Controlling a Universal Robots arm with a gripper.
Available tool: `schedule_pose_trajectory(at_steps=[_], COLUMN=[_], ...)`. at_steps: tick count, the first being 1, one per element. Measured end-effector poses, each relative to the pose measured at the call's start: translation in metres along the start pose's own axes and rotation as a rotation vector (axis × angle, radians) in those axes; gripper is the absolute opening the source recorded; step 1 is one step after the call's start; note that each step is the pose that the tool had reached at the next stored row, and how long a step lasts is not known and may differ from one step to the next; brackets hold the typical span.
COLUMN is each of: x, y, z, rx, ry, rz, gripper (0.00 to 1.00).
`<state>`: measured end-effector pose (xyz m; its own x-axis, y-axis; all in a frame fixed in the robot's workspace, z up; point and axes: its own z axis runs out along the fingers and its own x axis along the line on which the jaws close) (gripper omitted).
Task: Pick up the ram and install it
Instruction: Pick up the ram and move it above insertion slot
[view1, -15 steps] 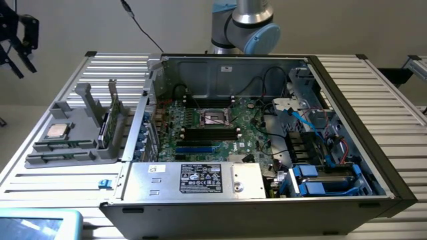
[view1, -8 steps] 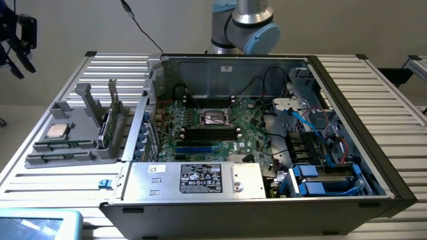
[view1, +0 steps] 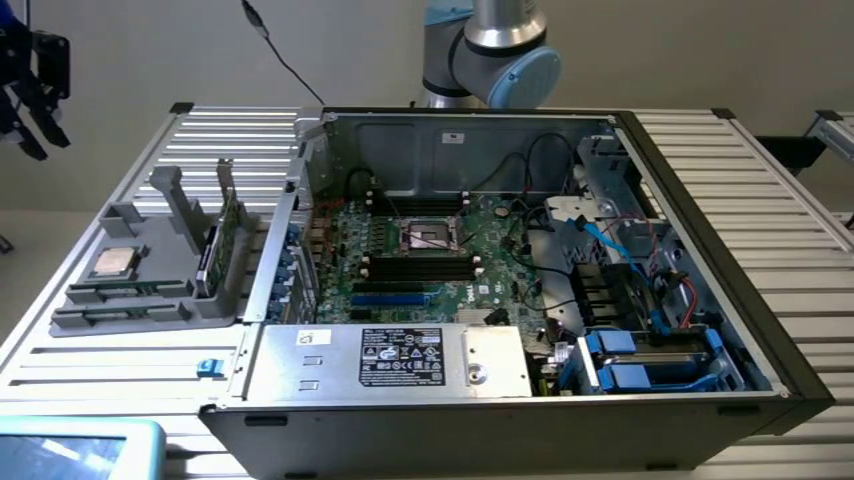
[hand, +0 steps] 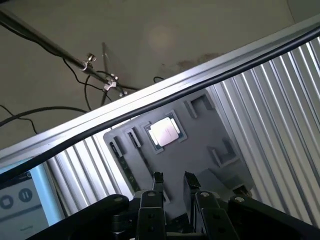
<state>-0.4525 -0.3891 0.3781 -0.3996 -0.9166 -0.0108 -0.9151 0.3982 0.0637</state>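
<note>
End effector (view1: 30, 85) hangs high at the exterior view's left edge, above and well apart from the gray holder (view1: 147, 300) that sits on the slatted bench (view1: 747, 180) beside the open computer case (view1: 441, 440). The ram (view1: 211, 258) stands on its long edge in that holder, a narrow dark-green strip in a low slot along the holder's front edge, untouched and not yet lifted. The silver processor chip (view1: 114, 262) lies flat nearer the holder's far side from the case.

From the wrist view, the end effector (hand: 173, 181) is released: two black fingers (hand: 157, 182) stand apart with nothing between them, looking down over the holder (hand: 200, 150) and the chip (hand: 164, 132). I judge the work at the approach stage of the pick; a grasp here calls for lining the jaws across the stick's thin top edge and avoiding the neighbouring slot
</note>
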Motion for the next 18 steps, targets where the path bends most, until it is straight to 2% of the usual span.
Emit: schedule_pose_trajectory(at_steps=[4,6,10,11,13,14,16,18], x=[0.0001,0.0002,0.0002,0.0001,0.0001,0.0001,0.0002,0.0002], y=[-0.0003,-0.0003,-0.0003,-0.0002,0.0,0.0,0.0,-0.0002], z=[0.0037,0.0048,0.0049,0.005,0.0054,0.0056,0.0062,0.008], rx=[-0.0132,-0.0143,-0.0138,-0.0078,0.0082,0.0135,0.0191,0.0195], ry=[0.0089,0.0104,0.0112,0.0138,0.0232,0.0281,0.0351,0.0373], rz=[-0.052,-0.07,-0.071,-0.071,-0.075,-0.08,-0.098,-0.132], gripper=[0.3,0.3,0.3,0.3,0.3,0.3,0.3,0.3])
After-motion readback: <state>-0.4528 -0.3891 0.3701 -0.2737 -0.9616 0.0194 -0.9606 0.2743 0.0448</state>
